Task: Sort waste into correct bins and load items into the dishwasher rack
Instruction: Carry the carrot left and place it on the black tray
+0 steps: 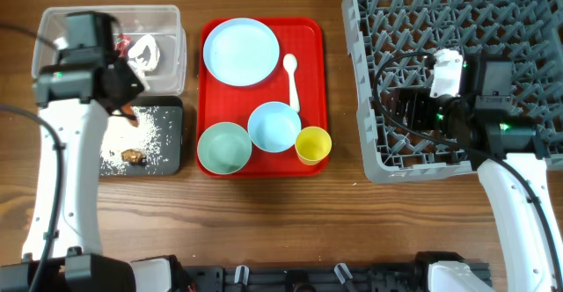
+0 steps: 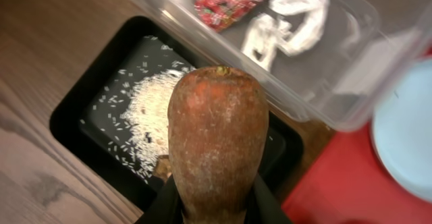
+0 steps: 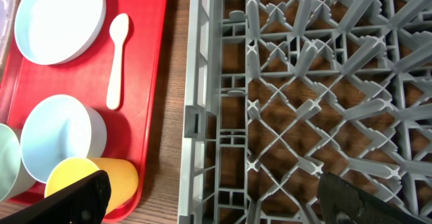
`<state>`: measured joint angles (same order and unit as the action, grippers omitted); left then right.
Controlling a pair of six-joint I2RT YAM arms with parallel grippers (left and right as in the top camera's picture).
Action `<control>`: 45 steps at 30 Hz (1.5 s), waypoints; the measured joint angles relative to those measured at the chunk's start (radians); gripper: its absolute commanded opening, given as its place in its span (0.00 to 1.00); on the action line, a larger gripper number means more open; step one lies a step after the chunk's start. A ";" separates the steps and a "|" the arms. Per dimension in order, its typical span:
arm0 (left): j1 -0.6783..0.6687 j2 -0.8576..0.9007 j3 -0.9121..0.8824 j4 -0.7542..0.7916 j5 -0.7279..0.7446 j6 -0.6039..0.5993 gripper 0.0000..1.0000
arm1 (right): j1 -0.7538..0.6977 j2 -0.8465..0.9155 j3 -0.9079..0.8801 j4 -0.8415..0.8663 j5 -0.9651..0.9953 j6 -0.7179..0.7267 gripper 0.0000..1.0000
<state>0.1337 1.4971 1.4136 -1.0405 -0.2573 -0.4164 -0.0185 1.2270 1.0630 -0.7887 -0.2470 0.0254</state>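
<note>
Wooden table [image 1: 264, 222] is filling view. Left gripper [image 2: 214, 207], 9 o'clock, is clamping carrot stub [image 2: 216, 129]; right gripper [image 3: 212, 200], 3 o'clock, is gaping empty.

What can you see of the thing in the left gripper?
It looks like a stubby carrot, reddish-brown, dull dusty skin, greenish stem scar at its far end. The left gripper clamps its near end between both fingers. It is held over the black tray scattered with rice, close to the clear bin. Only the fingers touch it.
</note>
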 measured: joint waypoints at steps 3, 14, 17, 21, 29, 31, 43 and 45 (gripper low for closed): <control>0.070 0.026 -0.026 0.050 0.010 -0.055 0.06 | 0.000 0.000 0.000 0.000 0.000 0.000 1.00; 0.167 0.229 -0.210 0.171 0.039 -0.355 0.10 | 0.000 0.000 0.000 -0.001 0.000 0.000 1.00; 0.167 0.277 -0.219 0.180 0.038 -0.441 0.19 | 0.000 0.000 0.000 -0.007 0.000 0.000 1.00; 0.167 0.332 -0.219 0.217 0.038 -0.510 0.18 | 0.000 0.000 0.000 -0.011 0.000 0.000 1.00; 0.167 0.358 -0.219 0.238 0.038 -0.542 0.47 | 0.000 0.000 0.000 -0.011 0.000 0.000 1.00; 0.167 0.354 -0.219 0.238 0.038 -0.530 0.56 | 0.000 0.000 0.000 -0.012 0.000 0.000 1.00; 0.168 0.076 -0.160 0.186 0.182 -0.203 0.66 | 0.000 0.000 0.000 -0.011 0.000 0.000 1.00; 0.163 0.012 -0.151 0.173 0.284 -0.095 0.66 | 0.000 0.000 0.000 -0.011 0.000 0.006 1.00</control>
<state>0.2962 1.5093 1.2621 -0.8677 0.0269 -0.5117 -0.0185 1.2270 1.0630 -0.7994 -0.2470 0.0319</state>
